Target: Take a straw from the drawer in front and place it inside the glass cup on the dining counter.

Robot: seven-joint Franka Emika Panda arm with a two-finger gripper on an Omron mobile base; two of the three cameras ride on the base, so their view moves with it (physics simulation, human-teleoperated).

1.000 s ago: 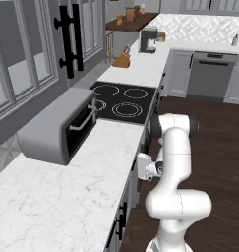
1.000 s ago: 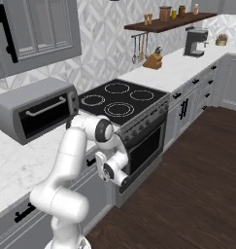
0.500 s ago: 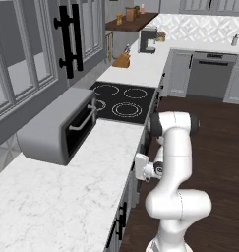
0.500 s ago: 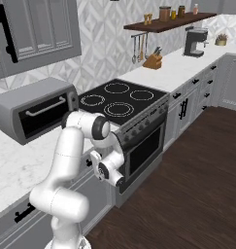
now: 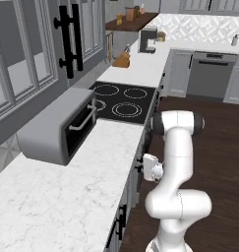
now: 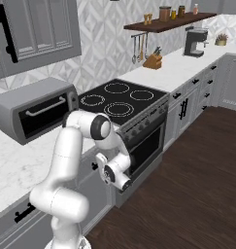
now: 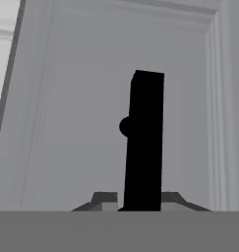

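Our hand [image 7: 142, 206] sits tight against the grey drawer [image 7: 91, 123] front under the table [image 5: 67, 197], its fingertips pinching the drawer's black bar handle [image 7: 144, 142] from both sides. The drawer is slightly open, beside the cooktop [image 6: 120, 99].

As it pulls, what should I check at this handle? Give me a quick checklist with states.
1. The black bar handle lies between the gripper tips: ok, it runs up the middle of the hand view.
2. Jaws pressed firmly on the handle: cannot tell; the tips flank it closely, but contact is not shown.
3. Handle belongs to the grey framed-panel drawer front: ok, the panel frame surrounds it.
4. Drawer slightly open, being pulled: ok, the front stands a little out from under the white marble worktop.
5. Straw inside: cannot tell, the barely open drawer hides its contents.
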